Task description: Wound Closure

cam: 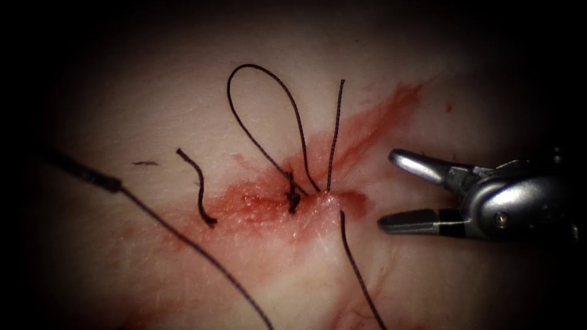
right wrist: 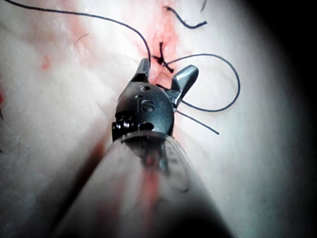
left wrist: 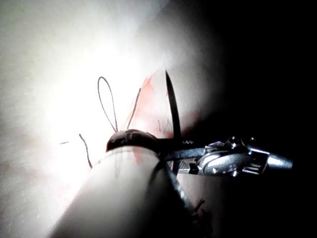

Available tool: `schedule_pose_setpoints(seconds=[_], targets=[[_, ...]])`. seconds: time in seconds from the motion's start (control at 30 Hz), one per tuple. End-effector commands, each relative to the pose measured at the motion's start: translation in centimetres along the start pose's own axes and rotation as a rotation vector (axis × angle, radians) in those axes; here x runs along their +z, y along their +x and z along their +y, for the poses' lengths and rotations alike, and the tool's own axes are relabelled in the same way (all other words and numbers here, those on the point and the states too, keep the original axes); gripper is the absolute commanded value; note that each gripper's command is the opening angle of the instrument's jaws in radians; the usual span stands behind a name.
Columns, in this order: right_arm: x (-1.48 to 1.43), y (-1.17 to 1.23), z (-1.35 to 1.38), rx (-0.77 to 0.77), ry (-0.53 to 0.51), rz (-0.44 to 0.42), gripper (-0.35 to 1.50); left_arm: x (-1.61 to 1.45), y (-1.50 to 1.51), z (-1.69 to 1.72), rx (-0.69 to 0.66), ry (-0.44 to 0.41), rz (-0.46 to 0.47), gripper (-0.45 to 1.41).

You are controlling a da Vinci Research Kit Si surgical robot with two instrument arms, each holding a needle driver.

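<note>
One tissue [cam: 183,98] bearing one cut [cam: 306,195], reddened by one patch of red fluid [cam: 367,131]. One knot [cam: 293,197] sits on the cut, with one thread loop [cam: 257,104] and one straight thread tail [cam: 335,131] rising on its far side. Two long threads: one [cam: 195,247] at near left, one [cam: 361,275] at near right. One short cut end of thread [cam: 199,186] lies left of the knot. One right tool [cam: 386,189], its two jaws spread apart, empty.
</note>
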Motion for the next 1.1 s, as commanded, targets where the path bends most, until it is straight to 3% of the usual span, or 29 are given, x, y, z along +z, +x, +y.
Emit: schedule_pose_setpoints(seconds=[0.03,0.3,0.63,0.67,0.77,0.8,1.1], targets=[[0.14,-0.04,0.01,-0.026,0.026,-0.016,1.06,0.04,0.01,-0.05,0.0,-0.002,0.0,-0.45],[0.34,-0.1,-0.26,-0.091,0.065,-0.04,1.03,0.05,0.0,-0.05,-0.002,-0.006,-0.006,-0.45],[0.57,-0.04,-0.3,-0.101,0.07,-0.052,0.88,0.05,0.0,-0.03,-0.005,-0.007,-0.007,-0.45],[0.59,-0.05,-0.3,-0.101,0.075,-0.057,0.74,0.05,0.0,-0.03,-0.006,-0.007,-0.006,-0.45],[0.65,-0.06,-0.3,-0.076,0.103,-0.082,-0.23,0.06,0.0,0.0,-0.008,-0.007,-0.007,-0.45],[0.65,-0.06,-0.3,-0.028,0.115,-0.093,-0.35,0.06,0.0,0.0,-0.009,-0.007,-0.007,-0.45],[0.42,0.19,-0.11,0.199,0.145,-0.106,-0.35,0.06,0.0,0.02,-0.011,-0.008,-0.008,-0.45]])
